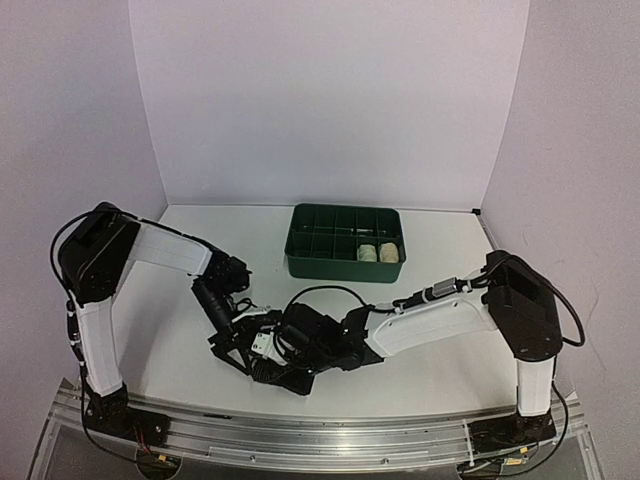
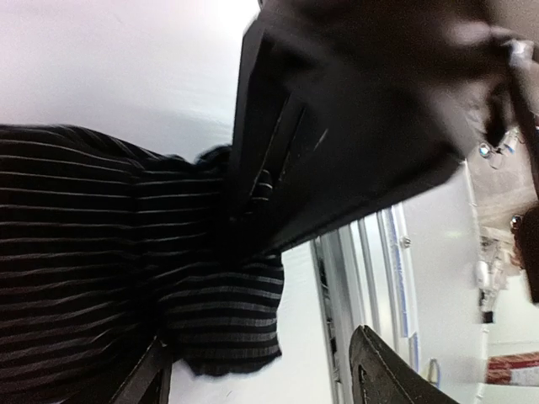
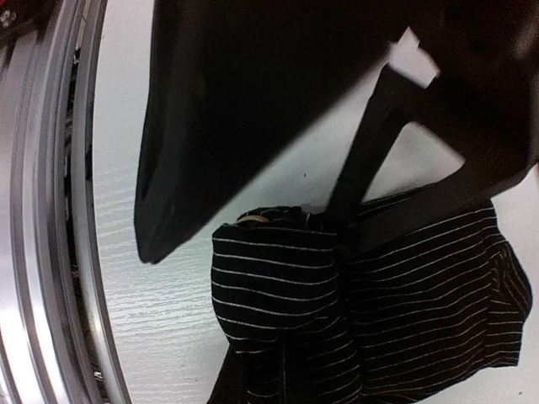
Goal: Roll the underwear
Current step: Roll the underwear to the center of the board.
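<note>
Two pale rolls (image 1: pixel 368 252) are seen lying side by side toward the right end of the green tray (image 1: pixel 300 262); by that token, one garment is judged to be left. The black underwear (image 3: pixel 278 295), finely striped in a pale thread, is found on the table (image 1: pixel 450 260) near its front edge, between the two arms; it is bunched into a loose fold and not yet rolled tight; the metal rail (image 3: pixel 50 210) is seen close beside it.

The left gripper (image 2: pixel 261 374) is held over the cloth with its fingers spread wide, and nothing is gripped by it; the right gripper (image 1: pixel 268 352) is pressed together, and fabric is caught between its tips.

Several failures are to be feared from here; the fold could spring open, since soft cloth is kept in place only by the right gripper while the left fingers are spread; a single layer could be snagged and the whole garment dragged toward the rail; the two grippers, worked so near each other, could be knocked together; a slack roll might not be fitted into a tray compartment.
</note>
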Robot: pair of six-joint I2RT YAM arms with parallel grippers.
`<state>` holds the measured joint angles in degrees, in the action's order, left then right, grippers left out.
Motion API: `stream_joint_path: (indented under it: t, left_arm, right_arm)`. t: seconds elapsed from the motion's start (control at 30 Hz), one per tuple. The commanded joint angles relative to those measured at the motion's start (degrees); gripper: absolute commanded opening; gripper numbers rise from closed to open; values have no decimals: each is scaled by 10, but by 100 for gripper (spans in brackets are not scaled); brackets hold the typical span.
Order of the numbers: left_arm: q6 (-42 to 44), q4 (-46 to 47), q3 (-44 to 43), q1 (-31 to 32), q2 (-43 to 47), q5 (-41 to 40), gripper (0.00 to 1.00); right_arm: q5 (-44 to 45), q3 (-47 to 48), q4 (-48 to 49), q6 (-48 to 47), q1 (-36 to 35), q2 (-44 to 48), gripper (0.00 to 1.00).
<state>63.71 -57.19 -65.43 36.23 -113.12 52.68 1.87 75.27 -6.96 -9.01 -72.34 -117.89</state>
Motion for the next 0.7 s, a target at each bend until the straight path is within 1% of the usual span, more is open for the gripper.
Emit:
stream_joint_path:
  t: [0.0,0.1,0.2,0.27,0.37,0.43,0.5,0.57,0.67]
  left_arm:
    - [64,57,28,-70,105,-7,72]
    - [74,107,69,-94,158,-42,70]
    - [112,152,126,-98,228,-56,67]
    - [118,207,168,-77,275,-71,70]
    - [85,315,221,-4,322,-166,74]
    - [83,351,233,29,315,-202,76]
    - [78,362,225,43,292,-220,77]
    - [83,366,217,48,268,-233,76]
    - [109,369,216,54,244,-243,72]
  right_arm:
    - [-146,-13,-101,111,33,-65,0]
    - [-196,-2,-99,160,54,-83,0]
    - [-266,20,-95,232,89,-113,0]
    - [-322,45,-96,273,107,-138,0]
    - [-365,67,-92,322,132,-168,0]
    - [-381,68,-81,339,140,-176,0]
    - [-397,68,-70,352,149,-182,0]
    - [-410,67,-62,365,161,-188,0]
    - [-415,69,-53,379,173,-195,0]
